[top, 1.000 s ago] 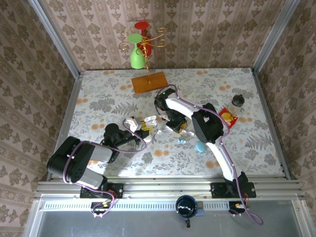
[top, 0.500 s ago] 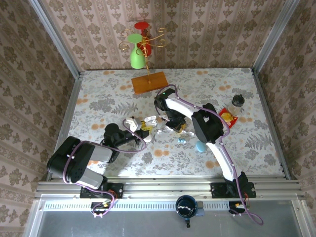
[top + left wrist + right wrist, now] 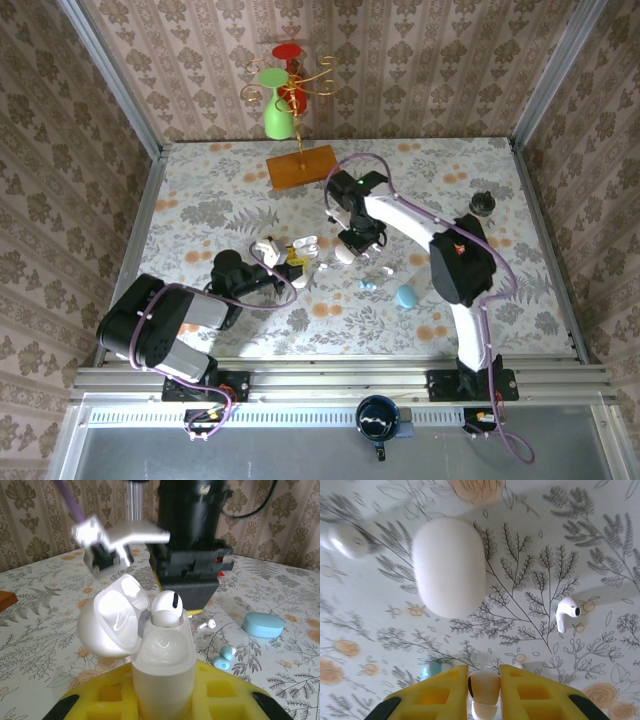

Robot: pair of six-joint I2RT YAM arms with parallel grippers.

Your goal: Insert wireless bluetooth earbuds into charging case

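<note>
case [image 3: 162, 652] is clamped by left gripper [image 3: 162, 685], earbud [image 3: 484, 691] pinched by right gripper [image 3: 484, 674]. alignment over the open case is likely needed next.

Pretty sure I'm in a lab booth dressed as a home: wallpapered panels [image 3: 430, 70] in aluminium framing [image 3: 340, 380] boxing in the floral table [image 3: 200, 195].

My black left arm [image 3: 165, 320] lies folded low at the near left of the table, forearm stretched rightward. My left gripper [image 3: 162, 695] has its yellow fingers clamped on an open white charging case [image 3: 162, 650]. My white right arm [image 3: 455, 270] rises from its base, bends at the elbow and reaches to mid-table, wrist pointing down. My right gripper [image 3: 484, 680] pinches a white earbud [image 3: 484, 692] between its pads.
</note>
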